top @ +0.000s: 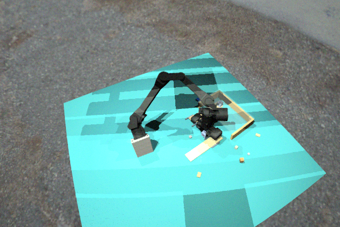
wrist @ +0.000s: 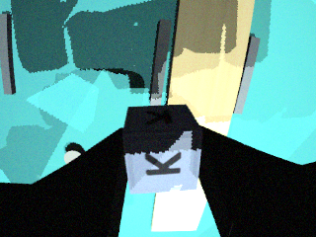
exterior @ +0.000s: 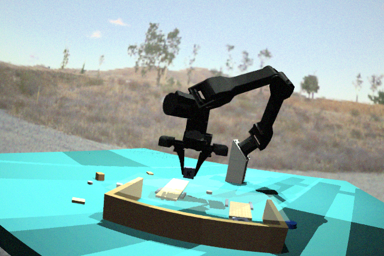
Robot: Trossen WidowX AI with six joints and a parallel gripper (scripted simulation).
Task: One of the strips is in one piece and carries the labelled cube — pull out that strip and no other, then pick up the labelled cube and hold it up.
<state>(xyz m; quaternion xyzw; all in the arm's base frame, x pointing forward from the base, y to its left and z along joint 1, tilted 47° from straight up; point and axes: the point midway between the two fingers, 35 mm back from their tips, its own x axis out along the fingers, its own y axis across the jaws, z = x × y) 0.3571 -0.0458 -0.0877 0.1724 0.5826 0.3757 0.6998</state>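
Observation:
My gripper [top: 204,133] [exterior: 188,174] [wrist: 158,133] is shut on the pale lavender cube [exterior: 189,171] [wrist: 163,170], which has a black K on it. It holds the cube in the air above the long pale wooden strip [top: 198,150] [exterior: 174,187] [wrist: 209,74]. That strip lies on the table, with short grey rails beside it. A second wooden strip [exterior: 240,208] lies between its own rails on the other side of the walled area. A lavender object [top: 219,103] at its far end is mostly hidden by the wall in the exterior view.
A low wooden wall [top: 236,109] [exterior: 186,220] runs behind the strips, with a short side wall at each end. A blue disc [exterior: 291,224] lies outside it. An orange-brown cube [top: 241,159] [exterior: 99,176], flat blocks [top: 198,174] [exterior: 78,200] and a white pebble [top: 190,136] [exterior: 209,192] lie around.

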